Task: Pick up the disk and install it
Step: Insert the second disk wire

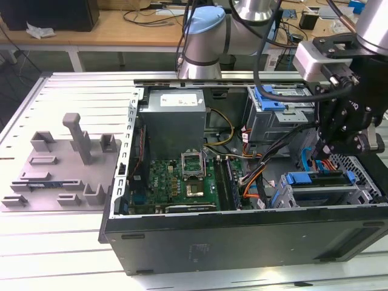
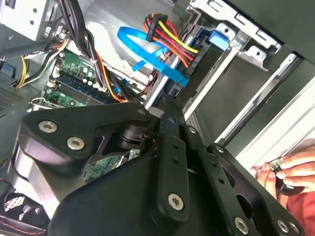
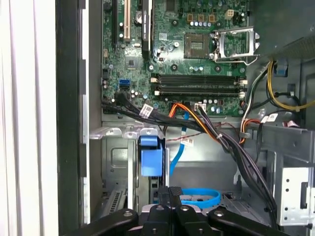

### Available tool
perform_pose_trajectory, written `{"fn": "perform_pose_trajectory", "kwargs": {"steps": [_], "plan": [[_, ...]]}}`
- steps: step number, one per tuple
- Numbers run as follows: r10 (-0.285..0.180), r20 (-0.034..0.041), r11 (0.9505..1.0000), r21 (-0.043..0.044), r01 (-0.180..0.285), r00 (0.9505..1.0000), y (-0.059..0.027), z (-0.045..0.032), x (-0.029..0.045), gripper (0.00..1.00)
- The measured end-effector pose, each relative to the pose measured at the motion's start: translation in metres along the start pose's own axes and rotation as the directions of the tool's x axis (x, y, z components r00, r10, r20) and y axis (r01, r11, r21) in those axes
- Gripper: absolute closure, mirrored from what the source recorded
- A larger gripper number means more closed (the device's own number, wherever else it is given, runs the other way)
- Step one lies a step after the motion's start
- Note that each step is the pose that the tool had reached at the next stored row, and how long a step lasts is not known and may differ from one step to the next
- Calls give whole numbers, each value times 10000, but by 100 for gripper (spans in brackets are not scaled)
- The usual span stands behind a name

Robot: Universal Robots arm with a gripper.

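Blue plastic marks the disk (image 1: 315, 179), which is seen in the exterior view seated in the drive cage at the front of the open computer case (image 1: 242, 236), on the exterior view's right, with a second blue-framed drive bay (image 1: 276, 97) further back. The gripper (image 1: 320, 159) is poised just above the disk's blue carrier; its fingers are closed, and nothing is seen held in them. In the first wrist view the blue carrier tab (image 3: 150, 156) is seen in its metal slot, beside a blue data cable (image 3: 199, 196) and below the green motherboard (image 3: 182, 54). A grey slotted fixture (image 1: 60, 170) lies on the table right beside the case. A person's hand (image 2: 290, 169) is seen in the second wrist view.
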State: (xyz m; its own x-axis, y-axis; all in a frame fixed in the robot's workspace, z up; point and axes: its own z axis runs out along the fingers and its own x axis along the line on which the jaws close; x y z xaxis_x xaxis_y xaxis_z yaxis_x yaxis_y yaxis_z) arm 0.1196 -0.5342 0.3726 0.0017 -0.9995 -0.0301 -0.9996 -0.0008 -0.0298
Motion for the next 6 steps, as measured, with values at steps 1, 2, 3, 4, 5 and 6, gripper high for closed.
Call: {"fn": "perform_pose_trajectory", "kwargs": {"steps": [1, 2, 3, 4, 5, 6], "plan": [[-1, 0, 10000, 0, 1, 10000, 0, 0, 0, 89], [-1, 0, 10000, 0, 1, 10000, 0, 0, 0, 89], [-1, 0, 10000, 0, 1, 10000, -1, 0, -1, 89], [-1, -1, 10000, 1, 1, 10000, 0, 0, -1, 89], [-1, 0, 10000, 1, 1, 10000, 0, 0, -1, 89], [-1, -1, 10000, 1, 1, 10000, 0, 0, -1, 89]]}}
